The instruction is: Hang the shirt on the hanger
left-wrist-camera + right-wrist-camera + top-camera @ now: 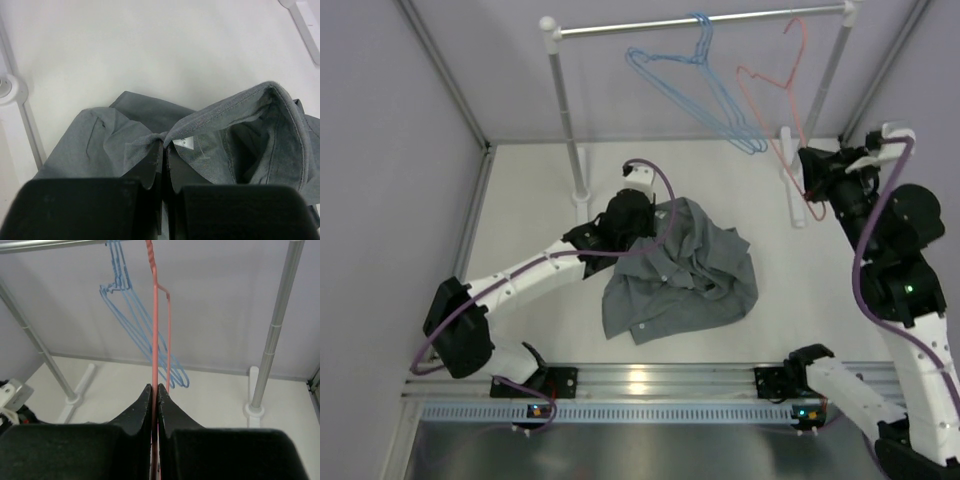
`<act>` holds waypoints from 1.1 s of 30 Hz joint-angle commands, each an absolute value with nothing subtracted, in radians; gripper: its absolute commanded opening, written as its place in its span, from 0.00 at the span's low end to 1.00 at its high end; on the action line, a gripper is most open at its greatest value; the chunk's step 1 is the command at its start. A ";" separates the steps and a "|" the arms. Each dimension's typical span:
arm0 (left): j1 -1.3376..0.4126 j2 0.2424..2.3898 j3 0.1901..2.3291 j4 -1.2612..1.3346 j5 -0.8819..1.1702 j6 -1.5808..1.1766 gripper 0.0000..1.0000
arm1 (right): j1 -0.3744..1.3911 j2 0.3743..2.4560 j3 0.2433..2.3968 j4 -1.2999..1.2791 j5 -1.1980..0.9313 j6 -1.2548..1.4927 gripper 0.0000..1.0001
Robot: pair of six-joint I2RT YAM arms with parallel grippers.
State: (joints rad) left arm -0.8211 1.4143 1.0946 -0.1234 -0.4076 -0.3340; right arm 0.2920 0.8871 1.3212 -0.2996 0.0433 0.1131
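Shirt (685, 275): crumpled heap on the table (540, 200), front and centre.
Left gripper (164, 150): pinched tight on the collar (240, 107) at the heap's far-left edge.
Right gripper (154, 392): farther off on the right, clamped low on the pink hanger (155, 330).
Hanger: off the rail (700, 20), edge-on to its gripper.
Gap: hanger lies right of and beyond the collar, well apart; I reckon the collar travels that way.
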 commanded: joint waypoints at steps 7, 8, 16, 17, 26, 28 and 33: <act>-0.815 1.512 1.207 -0.058 -0.373 -0.282 0.00 | 0.278 0.620 1.347 -0.356 -0.108 0.078 0.00; -0.813 1.517 1.218 -0.055 -0.370 -0.272 0.00 | 0.276 0.623 1.359 -0.365 -0.141 0.075 0.00; -0.775 1.480 1.236 -0.064 -0.399 -0.192 0.00 | 0.284 0.649 1.297 -0.497 -0.454 0.187 0.00; -0.769 1.471 1.233 -0.064 -0.400 -0.186 0.00 | 0.285 0.643 1.281 -0.520 -0.443 0.180 0.00; -0.732 1.398 1.123 -0.037 -0.307 -0.180 0.00 | 0.285 0.608 1.309 -0.816 -0.294 0.089 0.00; -0.720 1.376 1.103 -0.028 -0.281 -0.144 0.00 | 0.284 0.585 1.290 -0.830 -0.340 0.081 0.00; -0.673 1.355 1.097 -0.009 -0.192 -0.091 0.00 | 0.287 0.543 1.276 -0.853 -0.439 0.048 0.00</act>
